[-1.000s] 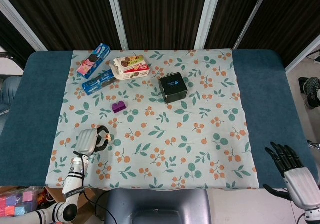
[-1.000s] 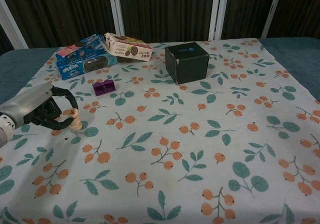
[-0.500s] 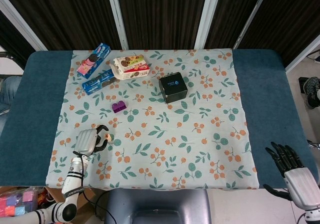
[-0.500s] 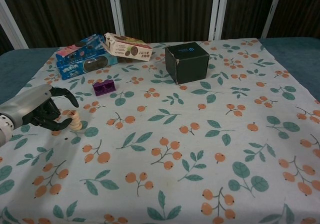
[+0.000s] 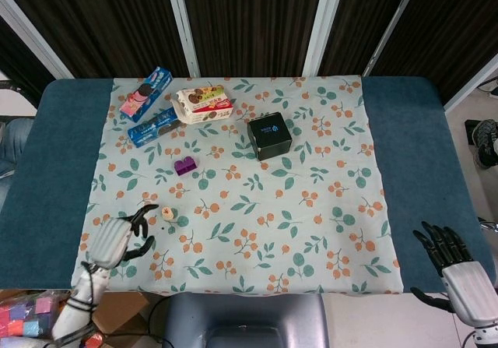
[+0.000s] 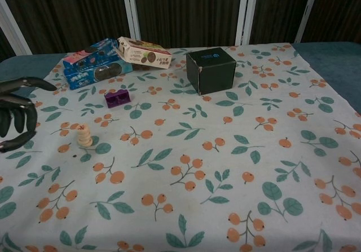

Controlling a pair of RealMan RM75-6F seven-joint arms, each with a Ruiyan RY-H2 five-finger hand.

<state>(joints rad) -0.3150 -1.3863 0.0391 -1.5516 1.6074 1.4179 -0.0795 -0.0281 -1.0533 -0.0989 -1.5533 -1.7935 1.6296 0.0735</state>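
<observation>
A small cream-coloured ridged piece (image 5: 167,214) (image 6: 84,135) stands upright on the floral cloth (image 5: 257,231), free of any hand. My left hand (image 5: 115,240) (image 6: 16,116) hovers just to its left and nearer the front edge, fingers spread and curved, holding nothing. At the front right, off the cloth's corner, my right hand (image 5: 455,261) is open with its fingers apart; the chest view does not show it.
A purple block (image 5: 185,166) (image 6: 117,98) lies behind the cream piece. A black box (image 5: 269,135) (image 6: 211,70) sits mid-table. Three biscuit packs (image 5: 161,107) (image 6: 107,60) lie at the back left. Blue table surface (image 5: 54,169) flanks the cloth on both sides.
My left hand has let go of the cream piece, opened, and drawn back toward the front left. The piece stays standing on the cloth. My right hand has not moved.
</observation>
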